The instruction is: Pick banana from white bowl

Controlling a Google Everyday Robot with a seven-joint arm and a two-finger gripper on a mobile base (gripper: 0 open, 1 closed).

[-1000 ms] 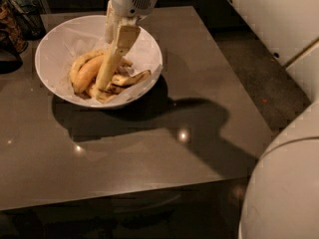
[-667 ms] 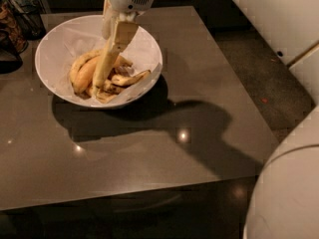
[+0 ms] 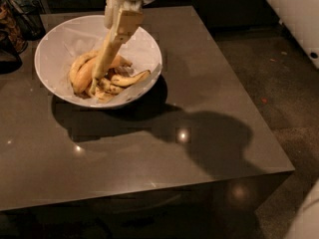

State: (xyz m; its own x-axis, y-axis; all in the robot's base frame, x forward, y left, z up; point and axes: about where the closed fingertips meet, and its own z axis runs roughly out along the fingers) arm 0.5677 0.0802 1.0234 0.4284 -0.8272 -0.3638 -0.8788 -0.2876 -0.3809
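Above the white bowl (image 3: 56, 46) on the bench (image 3: 209, 133), my claw (image 3: 97, 83) reaches down over the fruit. Wide or clamped, I cannot tell. One banana (image 3: 76, 69) is right at its tip, the others lying below in the bowl.

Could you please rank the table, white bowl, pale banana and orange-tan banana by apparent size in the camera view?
1. the table
2. the white bowl
3. the orange-tan banana and the pale banana: similar, both partly hidden, so unranked.
The banana at the hand reaches down into the bowl.
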